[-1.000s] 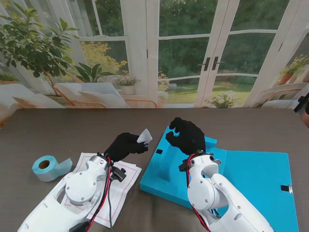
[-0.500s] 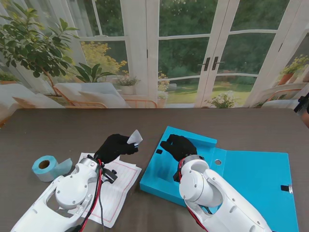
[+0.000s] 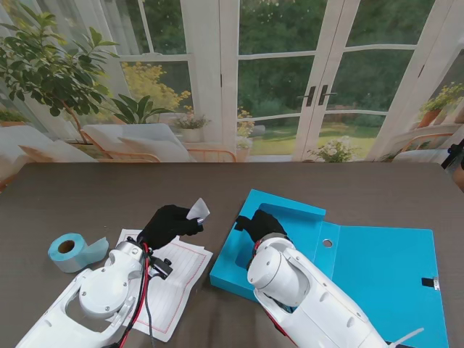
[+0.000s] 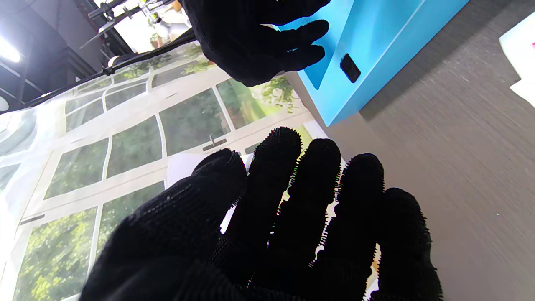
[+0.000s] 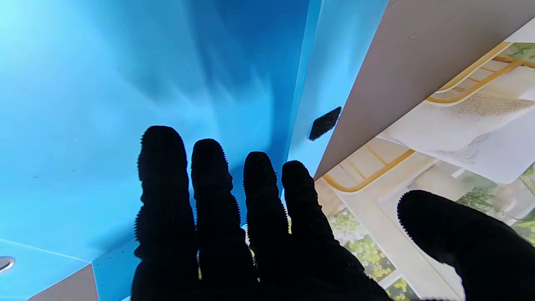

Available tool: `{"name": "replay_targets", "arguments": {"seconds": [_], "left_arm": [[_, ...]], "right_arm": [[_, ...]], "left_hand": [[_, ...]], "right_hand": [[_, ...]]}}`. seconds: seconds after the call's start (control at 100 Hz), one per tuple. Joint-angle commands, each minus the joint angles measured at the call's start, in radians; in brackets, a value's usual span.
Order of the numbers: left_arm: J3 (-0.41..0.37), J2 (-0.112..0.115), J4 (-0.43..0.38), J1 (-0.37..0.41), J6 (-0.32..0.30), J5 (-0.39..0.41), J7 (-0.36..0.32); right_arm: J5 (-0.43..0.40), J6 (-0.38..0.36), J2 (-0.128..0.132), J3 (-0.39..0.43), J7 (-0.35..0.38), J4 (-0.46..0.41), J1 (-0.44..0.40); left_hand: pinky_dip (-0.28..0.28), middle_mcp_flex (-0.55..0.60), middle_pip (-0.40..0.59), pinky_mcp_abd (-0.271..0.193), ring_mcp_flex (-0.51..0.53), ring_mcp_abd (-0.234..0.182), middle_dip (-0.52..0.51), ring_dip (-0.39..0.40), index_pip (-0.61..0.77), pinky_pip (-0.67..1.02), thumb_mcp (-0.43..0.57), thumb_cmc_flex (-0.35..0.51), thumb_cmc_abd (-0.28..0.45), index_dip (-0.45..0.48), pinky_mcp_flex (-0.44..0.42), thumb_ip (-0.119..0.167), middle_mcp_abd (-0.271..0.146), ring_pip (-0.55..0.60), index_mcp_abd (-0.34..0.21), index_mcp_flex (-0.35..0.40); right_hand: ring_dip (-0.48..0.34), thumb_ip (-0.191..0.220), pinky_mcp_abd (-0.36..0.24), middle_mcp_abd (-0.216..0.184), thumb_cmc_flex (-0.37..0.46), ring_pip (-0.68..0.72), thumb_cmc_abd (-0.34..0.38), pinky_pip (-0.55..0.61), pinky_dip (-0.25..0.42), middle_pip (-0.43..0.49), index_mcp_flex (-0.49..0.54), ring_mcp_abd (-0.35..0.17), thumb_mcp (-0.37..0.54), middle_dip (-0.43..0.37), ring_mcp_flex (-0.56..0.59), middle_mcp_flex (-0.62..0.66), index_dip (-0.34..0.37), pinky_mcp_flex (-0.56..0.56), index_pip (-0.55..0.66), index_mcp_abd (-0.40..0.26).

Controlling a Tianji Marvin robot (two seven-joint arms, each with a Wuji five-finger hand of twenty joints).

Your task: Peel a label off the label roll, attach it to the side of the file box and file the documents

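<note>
Near me, the documents (image 3: 177,279) lie flat on the table (image 3: 87,196), partly under the left arm. Blue label roll (image 3: 69,251) sits on its side to their left, apart from them. Left hand (image 3: 168,225) hovers past the far edge of the papers, thumb and fingertips pinched on a small white label (image 3: 198,210) that sticks up toward the file box. In the left wrist view the white label (image 4: 184,167) shows behind the thumb; the exact grip is hard to see.

Open blue file box (image 3: 362,264) lies right of the papers, lid spread flat to the right. Right hand (image 3: 259,225) reaches over the box's left part, four fingers (image 5: 209,175) straight and close together over the blue inside, thumb out to the side, holding nothing. A black patch (image 5: 324,123) sits on the box's left side wall.

Farther off, bare table.
</note>
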Motion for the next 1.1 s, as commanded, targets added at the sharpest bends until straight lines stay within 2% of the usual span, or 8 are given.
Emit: {"name": "replay_targets", "arguments": {"seconds": [0.0, 0.3, 0.45, 0.57, 0.73, 0.85, 1.05, 1.09], "left_arm": [[0.0, -0.001, -0.007, 0.004, -0.001, -0.001, -0.015], [0.005, 0.001, -0.007, 0.006, 0.004, 0.002, -0.019], [0.005, 0.0, -0.007, 0.007, 0.004, 0.002, -0.017], [0.004, 0.001, -0.006, 0.009, 0.003, 0.003, -0.017], [0.002, 0.001, -0.009, 0.013, 0.005, 0.007, -0.016], [0.001, 0.001, -0.012, 0.016, 0.007, 0.009, -0.014], [0.002, 0.0, -0.015, 0.02, 0.011, 0.009, -0.012], [0.002, 0.0, -0.015, 0.02, 0.012, 0.009, -0.012]], "right_arm": [[0.023, 0.017, -0.015, 0.001, 0.01, 0.013, 0.007], [0.086, 0.077, -0.053, -0.002, -0.008, 0.08, 0.049], [0.12, 0.086, -0.069, -0.011, -0.009, 0.121, 0.077], [0.143, 0.087, -0.082, -0.022, -0.008, 0.162, 0.105], [0.193, 0.084, -0.114, -0.017, -0.044, 0.212, 0.124], [0.222, 0.073, -0.137, -0.006, -0.086, 0.245, 0.13], [0.244, 0.092, -0.168, 0.011, -0.131, 0.295, 0.145], [0.256, 0.098, -0.179, 0.021, -0.151, 0.305, 0.146]], "left_hand": [[-0.009, 0.028, -0.004, -0.046, 0.036, 0.083, 0.014, 0.008, 0.013, 0.022, 0.014, 0.018, 0.001, 0.008, -0.011, -0.016, 0.002, 0.045, 0.025, 0.02], [-0.008, 0.028, -0.005, -0.047, 0.035, 0.083, 0.014, 0.009, 0.012, 0.021, 0.014, 0.019, 0.002, 0.008, -0.014, -0.016, 0.003, 0.044, 0.024, 0.021], [-0.008, 0.028, -0.006, -0.045, 0.034, 0.084, 0.014, 0.009, 0.011, 0.02, 0.015, 0.019, 0.002, 0.008, -0.015, -0.016, 0.005, 0.044, 0.029, 0.021], [-0.008, 0.029, -0.006, -0.046, 0.033, 0.085, 0.014, 0.009, 0.011, 0.02, 0.014, 0.018, 0.002, 0.008, -0.015, -0.016, 0.005, 0.043, 0.027, 0.021], [-0.008, 0.029, -0.006, -0.045, 0.034, 0.086, 0.014, 0.009, 0.01, 0.02, 0.015, 0.019, 0.001, 0.008, -0.015, -0.016, 0.006, 0.043, 0.028, 0.021], [-0.008, 0.028, -0.007, -0.046, 0.033, 0.084, 0.014, 0.01, 0.01, 0.02, 0.015, 0.018, 0.002, 0.008, -0.016, -0.016, 0.006, 0.043, 0.026, 0.021], [-0.008, 0.028, -0.008, -0.047, 0.031, 0.085, 0.014, 0.01, 0.008, 0.019, 0.014, 0.017, 0.004, 0.009, -0.018, -0.016, 0.008, 0.043, 0.03, 0.021], [-0.008, 0.028, -0.008, -0.047, 0.031, 0.085, 0.014, 0.01, 0.008, 0.019, 0.014, 0.018, 0.003, 0.009, -0.018, -0.016, 0.007, 0.042, 0.027, 0.021]], "right_hand": [[-0.012, -0.018, -0.011, 0.028, -0.039, 0.02, 0.031, 0.053, 0.023, 0.024, -0.026, 0.003, 0.0, -0.019, -0.006, -0.032, -0.026, -0.415, 0.022, 0.018], [-0.008, -0.027, 0.001, 0.037, -0.059, 0.06, 0.053, 0.129, 0.046, 0.033, -0.021, -0.003, -0.005, -0.035, -0.004, -0.044, -0.037, -0.397, 0.023, 0.029], [0.01, -0.03, 0.003, 0.031, -0.061, 0.111, 0.061, 0.222, 0.092, 0.043, -0.006, -0.001, -0.006, -0.038, -0.004, -0.052, -0.042, -0.372, 0.024, 0.01], [0.024, -0.03, -0.001, 0.027, -0.061, 0.146, 0.064, 0.272, 0.118, 0.051, 0.019, -0.004, -0.007, -0.034, 0.007, -0.048, -0.043, -0.353, 0.023, -0.002], [0.034, -0.024, -0.001, 0.029, -0.038, 0.177, 0.032, 0.313, 0.136, 0.067, 0.087, -0.004, 0.005, -0.027, 0.026, -0.029, -0.045, -0.33, 0.02, -0.01], [0.051, 0.019, -0.002, 0.027, 0.058, 0.229, -0.097, 0.354, 0.149, 0.101, 0.165, -0.006, 0.044, -0.007, 0.067, 0.024, -0.031, -0.298, 0.041, -0.032], [0.106, 0.154, -0.018, -0.02, 0.236, 0.391, -0.427, 0.472, 0.184, 0.218, 0.298, -0.051, 0.125, 0.085, 0.223, 0.169, 0.057, -0.165, 0.206, -0.114], [0.111, 0.206, -0.014, -0.032, 0.273, 0.418, -0.501, 0.494, 0.183, 0.228, 0.319, -0.061, 0.139, 0.112, 0.27, 0.212, 0.001, -0.127, 0.266, -0.138]]}}
